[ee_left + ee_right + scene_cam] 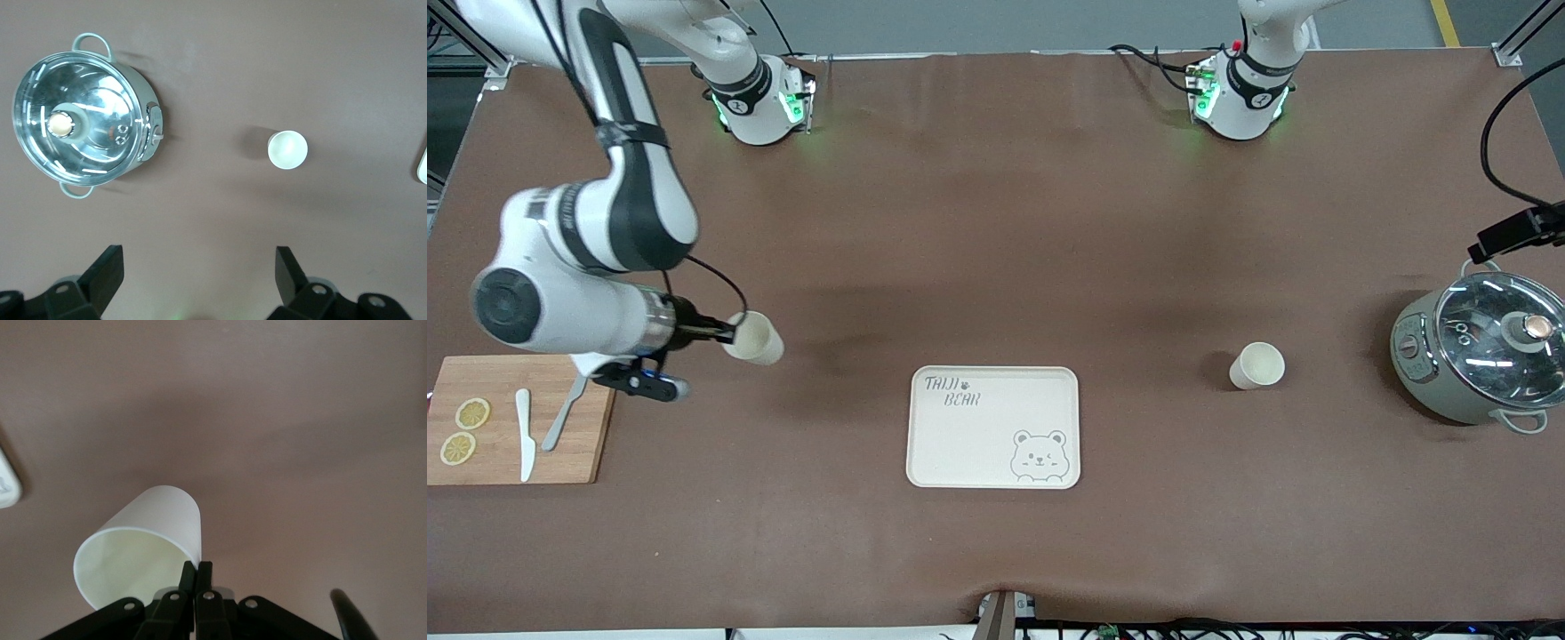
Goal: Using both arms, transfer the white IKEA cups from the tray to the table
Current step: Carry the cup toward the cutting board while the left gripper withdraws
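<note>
My right gripper (727, 334) is shut on the rim of one white cup (754, 338). It holds the cup tilted on its side in the air, over the bare table between the cutting board and the tray. In the right wrist view the fingers (197, 568) pinch the cup's wall (157, 520). The second white cup (1257, 365) stands upright on the table between the tray and the pot. The left wrist view shows it from high above (287, 149). My left gripper (198, 260) is open and empty, high over the table near the pot.
A bear-printed tray (978, 444) lies mid-table, nearer to the front camera than both cups. A grey-green pot with a glass lid (1480, 356) stands at the left arm's end. A wooden cutting board (578, 444) with lemon slices and a white knife lies at the right arm's end.
</note>
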Tool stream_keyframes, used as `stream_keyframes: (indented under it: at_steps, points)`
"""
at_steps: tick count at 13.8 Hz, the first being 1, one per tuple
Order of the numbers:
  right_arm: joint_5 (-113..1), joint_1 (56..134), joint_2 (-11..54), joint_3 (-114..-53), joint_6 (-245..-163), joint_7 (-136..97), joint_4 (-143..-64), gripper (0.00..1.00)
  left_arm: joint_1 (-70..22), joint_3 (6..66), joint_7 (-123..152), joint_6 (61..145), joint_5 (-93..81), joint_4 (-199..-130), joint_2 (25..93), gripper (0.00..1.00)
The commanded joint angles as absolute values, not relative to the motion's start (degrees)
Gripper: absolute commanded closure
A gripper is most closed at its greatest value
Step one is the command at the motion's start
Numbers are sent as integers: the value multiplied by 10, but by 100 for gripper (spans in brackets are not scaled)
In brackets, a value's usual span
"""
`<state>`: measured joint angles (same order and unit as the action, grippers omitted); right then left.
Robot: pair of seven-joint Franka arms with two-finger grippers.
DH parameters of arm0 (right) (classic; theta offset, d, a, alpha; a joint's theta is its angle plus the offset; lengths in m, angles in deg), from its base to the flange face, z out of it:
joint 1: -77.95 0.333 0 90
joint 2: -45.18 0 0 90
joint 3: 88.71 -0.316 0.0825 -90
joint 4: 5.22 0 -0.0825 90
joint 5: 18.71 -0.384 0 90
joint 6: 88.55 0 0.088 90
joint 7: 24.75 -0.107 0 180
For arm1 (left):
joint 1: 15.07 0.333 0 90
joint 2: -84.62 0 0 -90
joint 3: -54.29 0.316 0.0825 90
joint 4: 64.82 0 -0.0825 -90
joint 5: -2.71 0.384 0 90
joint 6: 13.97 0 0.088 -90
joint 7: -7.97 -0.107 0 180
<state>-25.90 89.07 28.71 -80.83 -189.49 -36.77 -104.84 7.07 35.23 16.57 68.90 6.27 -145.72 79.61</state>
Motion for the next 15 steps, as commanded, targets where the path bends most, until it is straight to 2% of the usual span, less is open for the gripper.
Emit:
stream_keyframes:
  at_steps: [1, 3, 6, 7, 15]
  points:
    - [-215, 826, 361, -820, -1929, -259, -1150, 100, 72, 349, 159, 677, 64, -1473, 832, 0]
    - [-213, 781, 363, -820, -1997, -197, -1211, 100, 72, 346, 160, 691, 61, -1490, 849, 0]
    - [-213, 736, 355, -821, -2102, -126, -1289, 100, 73, 349, 161, 771, 21, -1572, 897, 0]
    - [-213, 722, 353, -821, -2136, -102, -1311, 100, 73, 349, 161, 782, 15, -1581, 901, 0]
    - [-220, 697, 293, -822, -2171, -60, -1319, 100, 70, 350, 158, 757, 19, -1539, 880, 0]
